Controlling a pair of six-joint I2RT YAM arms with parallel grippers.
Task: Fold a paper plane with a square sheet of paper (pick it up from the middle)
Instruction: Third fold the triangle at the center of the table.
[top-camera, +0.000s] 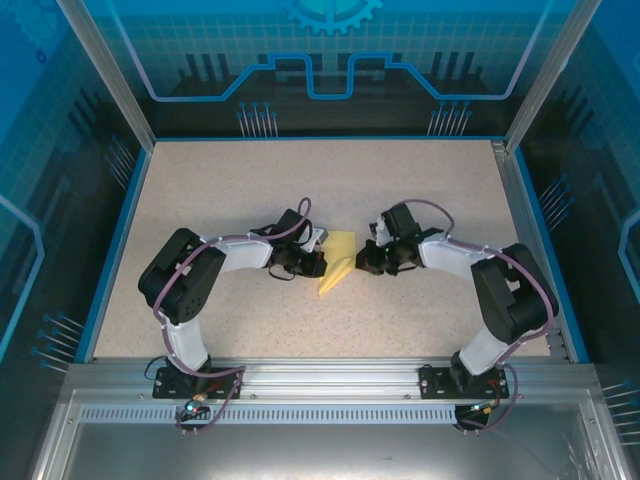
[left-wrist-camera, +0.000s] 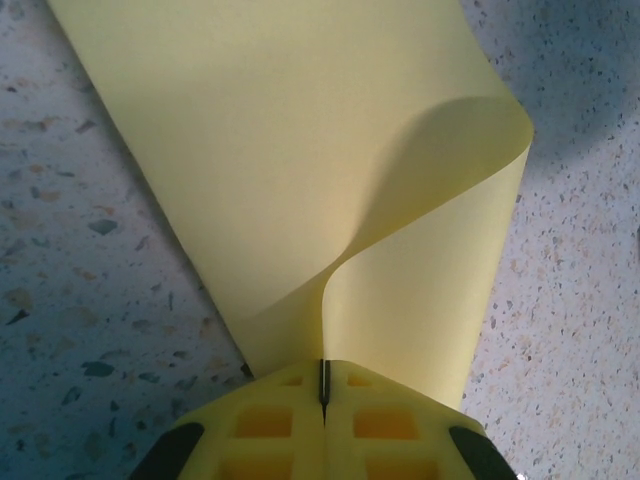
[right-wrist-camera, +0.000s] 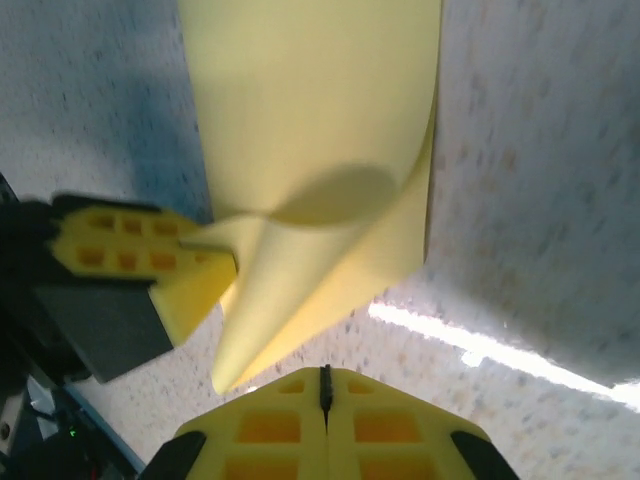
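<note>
The pale-yellow square sheet of paper (top-camera: 338, 262), partly curled into a cone, sits near the middle of the table (top-camera: 200, 200). The left gripper (left-wrist-camera: 322, 388) pinches its edge between fingers pressed together. The right gripper (right-wrist-camera: 325, 385) is clamped on nothing, just beside the paper's pointed end

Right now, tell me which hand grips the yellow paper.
The left hand: the paper runs into its shut jaws. The right hand is shut on nothing.

The curled pale-yellow paper sheet (top-camera: 338, 262) is lying on the speckled beige tabletop (top-camera: 200, 190), sitting between the left gripper (top-camera: 316, 262) and the right gripper (top-camera: 366, 262).
</note>
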